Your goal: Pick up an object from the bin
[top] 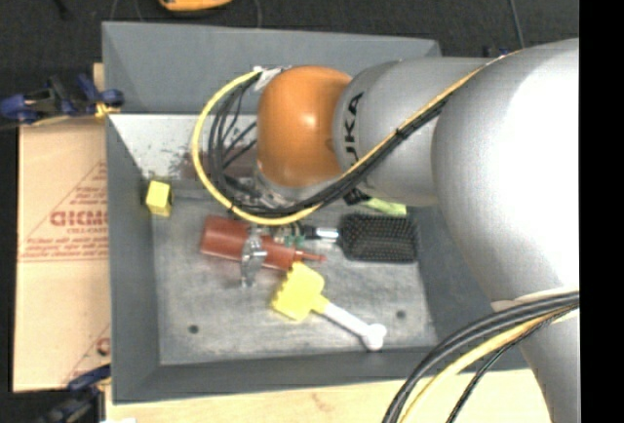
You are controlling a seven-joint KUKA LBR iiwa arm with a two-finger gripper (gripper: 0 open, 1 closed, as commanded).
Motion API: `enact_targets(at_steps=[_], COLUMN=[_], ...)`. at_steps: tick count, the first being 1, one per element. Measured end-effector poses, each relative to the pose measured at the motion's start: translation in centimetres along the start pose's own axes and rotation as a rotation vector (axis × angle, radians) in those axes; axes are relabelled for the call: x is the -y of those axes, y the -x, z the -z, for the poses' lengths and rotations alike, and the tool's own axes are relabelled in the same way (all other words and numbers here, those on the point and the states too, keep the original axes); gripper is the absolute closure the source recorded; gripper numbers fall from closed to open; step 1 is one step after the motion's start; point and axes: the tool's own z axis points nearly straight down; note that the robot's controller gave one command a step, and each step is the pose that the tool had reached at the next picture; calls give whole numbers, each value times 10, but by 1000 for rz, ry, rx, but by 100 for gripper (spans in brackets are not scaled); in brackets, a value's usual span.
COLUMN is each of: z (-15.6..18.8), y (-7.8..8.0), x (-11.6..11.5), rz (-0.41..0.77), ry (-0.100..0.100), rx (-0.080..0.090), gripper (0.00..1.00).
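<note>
Grey bin (175, 299), contents:
- Yellow block (158, 197): left of and above the red bottle-shaped item.
- Red bottle-shaped item (224, 239): lying flat, mid-floor.
- Pincer (253, 263): low over the red item's right part; whether spread or pressed together cannot be told.
- Yellow-headed, white-handled tool (297, 294): just below and right of the red item.
- Black brush (378, 238): right of the red item.

Silver arm (468, 148), orange wrist cover (297, 124), black lettering (349, 134), yellow cables (198, 143).
</note>
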Motion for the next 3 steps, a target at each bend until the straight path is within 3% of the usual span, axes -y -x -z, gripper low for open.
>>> enact_targets(at_steps=[1, 2, 3], z=[14, -25, -25], y=[6, 15, 7], x=[-5, 42, 22], rz=[-6, -25, -224], ry=[3, 3, 2], rx=[7, 2, 6], gripper=[0, 0, 100])
